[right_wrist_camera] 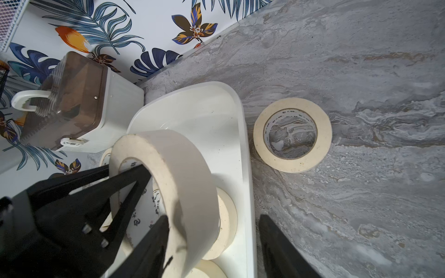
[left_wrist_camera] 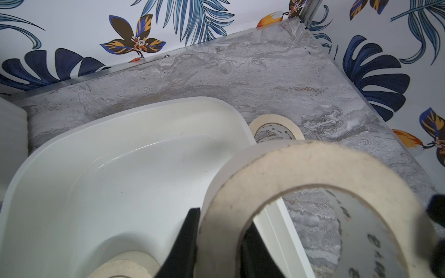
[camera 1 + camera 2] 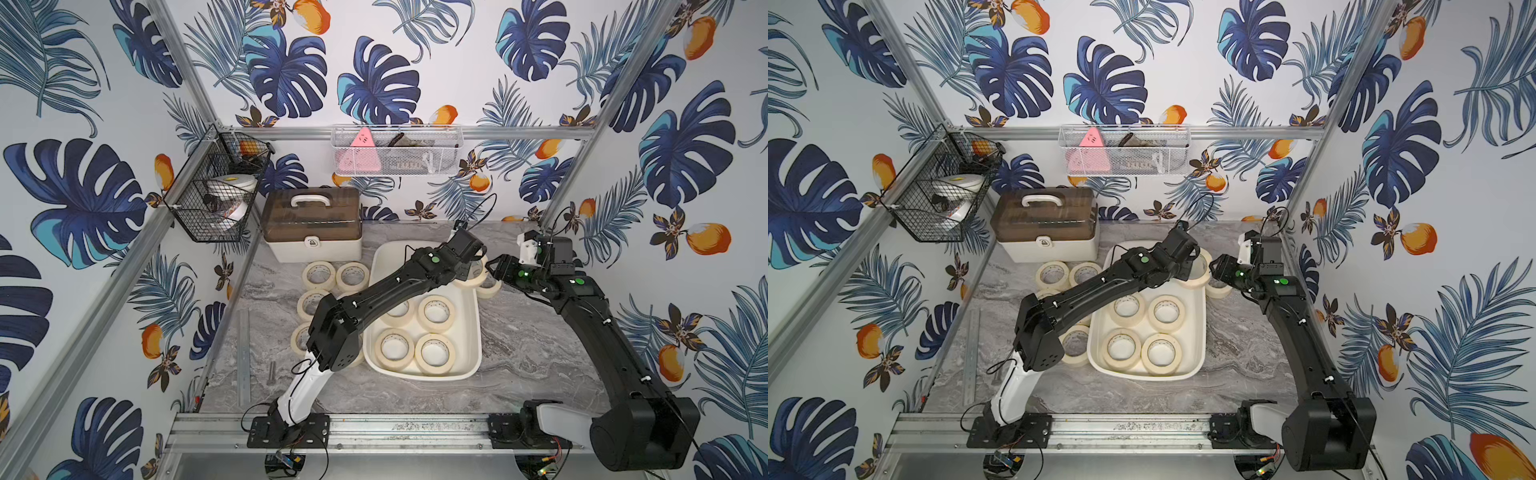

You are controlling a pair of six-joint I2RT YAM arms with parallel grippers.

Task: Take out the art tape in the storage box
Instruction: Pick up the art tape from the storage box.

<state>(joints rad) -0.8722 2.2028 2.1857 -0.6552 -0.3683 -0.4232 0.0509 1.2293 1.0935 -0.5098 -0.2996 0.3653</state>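
Note:
My left gripper [image 2: 220,228] is shut on a roll of cream art tape [image 2: 313,168], pinching its band with one finger through the core. It holds the roll upright above the far right edge of the cream-white storage box [image 3: 478,332]. My right gripper [image 1: 213,217] is open, and the held roll [image 1: 183,173] sits between its fingers, close to one of them. In both top views the two grippers meet at this roll [image 3: 473,277] [image 3: 1200,272]. Several more rolls [image 3: 436,313] lie flat in the box [image 3: 1202,332].
Several rolls [image 3: 319,274] lie on the marble table left of the box. One roll [image 1: 292,134] lies just right of it. A white case with a brown lid [image 3: 311,224] stands at the back left. A metal ruler [image 3: 244,353] lies along the left edge.

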